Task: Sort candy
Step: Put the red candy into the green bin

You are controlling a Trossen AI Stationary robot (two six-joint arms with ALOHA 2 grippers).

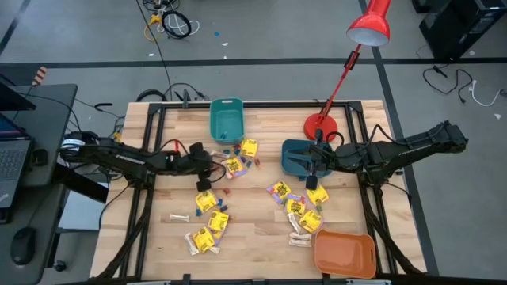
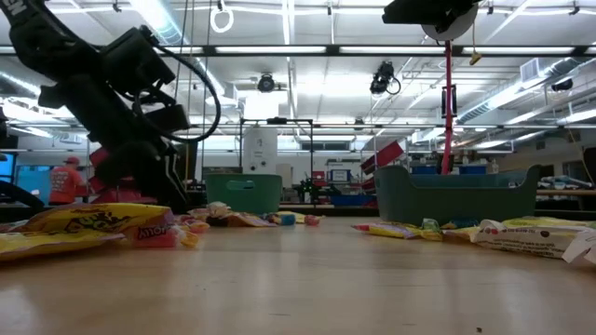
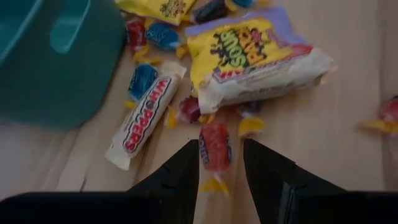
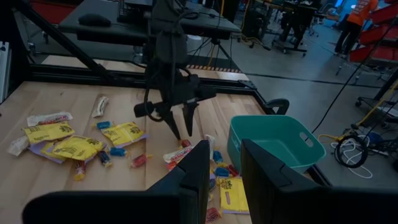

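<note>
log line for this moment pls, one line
left end effector: open, fingers either side of red wrapped candy by teal bin | right end effector: open, empty, raised over dark teal bin | sorting unfinished

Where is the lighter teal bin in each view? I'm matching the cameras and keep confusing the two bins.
High view: lighter teal bin at the table's far edge, left of centre.
Low view: far back, left of centre.
Left wrist view: close up, large.
Right wrist view: at the table's edge, past that arm's own fingers.
Shared landmark: the left gripper, close beside this bin.
</note>
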